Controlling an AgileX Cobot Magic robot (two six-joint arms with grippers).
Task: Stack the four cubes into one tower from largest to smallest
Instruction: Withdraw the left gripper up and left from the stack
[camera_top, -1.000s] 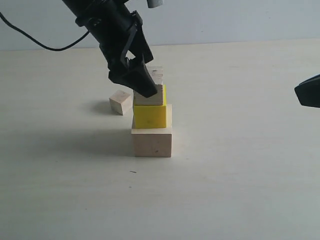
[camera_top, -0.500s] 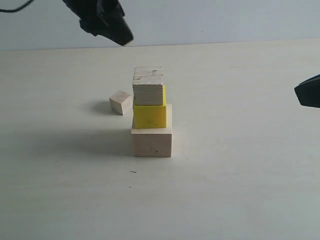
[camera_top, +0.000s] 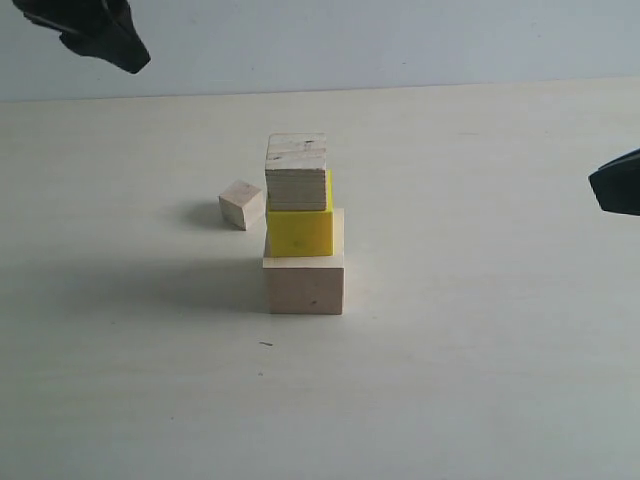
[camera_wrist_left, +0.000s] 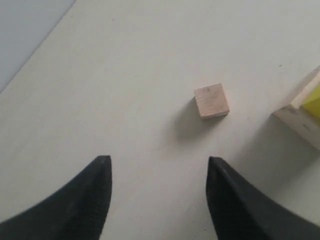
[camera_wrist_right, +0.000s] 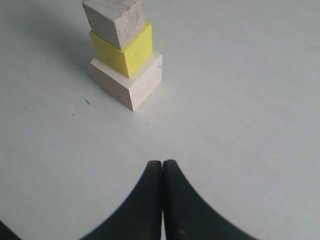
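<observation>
A three-cube tower stands mid-table: the large pale wooden cube (camera_top: 304, 284) at the base, the yellow cube (camera_top: 299, 231) on it, the plywood cube (camera_top: 297, 172) on top. The same three show as large cube (camera_wrist_right: 132, 84), yellow cube (camera_wrist_right: 127, 52) and plywood cube (camera_wrist_right: 114, 19). The smallest pale cube (camera_top: 241, 204) (camera_wrist_left: 211, 100) lies alone on the table, left of the tower. My left gripper (camera_top: 100, 35) (camera_wrist_left: 159, 162) hangs high at the upper left, open and empty. My right gripper (camera_top: 615, 183) (camera_wrist_right: 163, 164) sits at the right edge, shut with nothing in it.
The pale table top (camera_top: 480, 370) spreads around the tower, with a light wall behind its far edge. A small dark speck (camera_top: 265, 344) lies in front of the tower. A corner of the tower (camera_wrist_left: 305, 112) shows in the left wrist view.
My left gripper has let go of the plywood cube, leaving it on the yellow cube, and has risen up and away to the upper left. The right gripper has not moved.
</observation>
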